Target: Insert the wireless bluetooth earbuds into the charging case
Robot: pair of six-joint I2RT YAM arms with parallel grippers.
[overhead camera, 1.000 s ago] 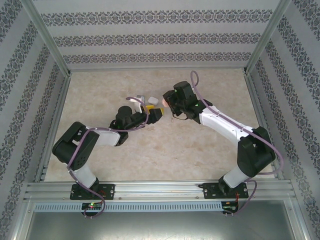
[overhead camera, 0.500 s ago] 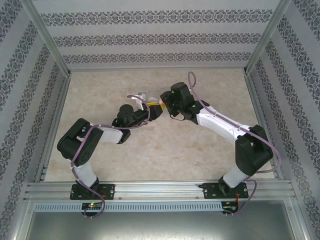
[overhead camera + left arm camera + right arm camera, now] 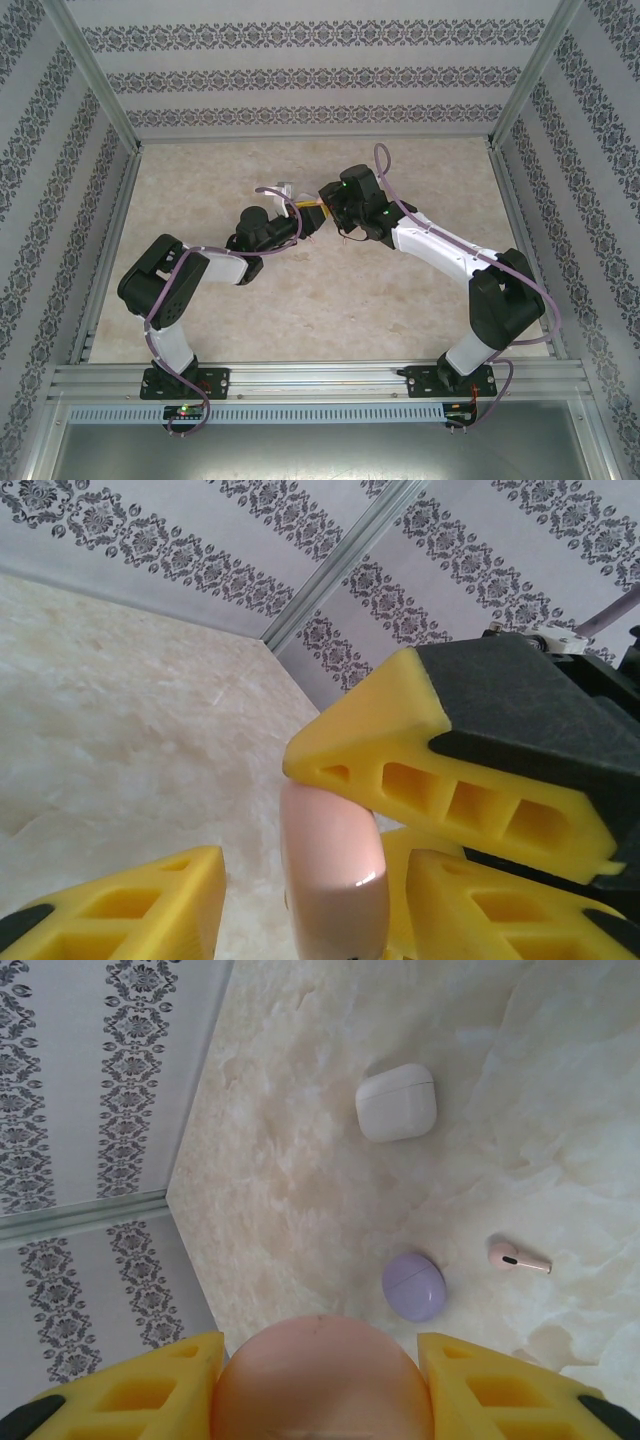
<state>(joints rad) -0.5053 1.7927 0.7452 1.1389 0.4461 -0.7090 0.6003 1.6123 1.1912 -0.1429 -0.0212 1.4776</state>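
Note:
My right gripper (image 3: 322, 1380) is shut on a pale pink charging case (image 3: 322, 1380), its lid closed, and holds it above the table. In the left wrist view the same pink case (image 3: 335, 865) stands on edge between my left gripper's (image 3: 320, 920) yellow fingers (image 3: 130, 908), with a gap showing on its left side. One right-gripper finger (image 3: 400, 745) presses on the case's top. In the top view the two grippers meet at mid-table, left (image 3: 298, 222) and right (image 3: 322, 205). A pale pink earbud (image 3: 517, 1257) lies loose on the table.
A closed white case (image 3: 396, 1102) and a closed purple case (image 3: 414, 1286) lie on the marble table below the right gripper. The white case (image 3: 283, 190) sits just behind the left gripper. Patterned walls and aluminium posts (image 3: 95, 75) enclose the table.
My left arm has reached right and forward to the right gripper, and its jaws have narrowed around the pink case. The right gripper has shifted slightly left, still holding the case.

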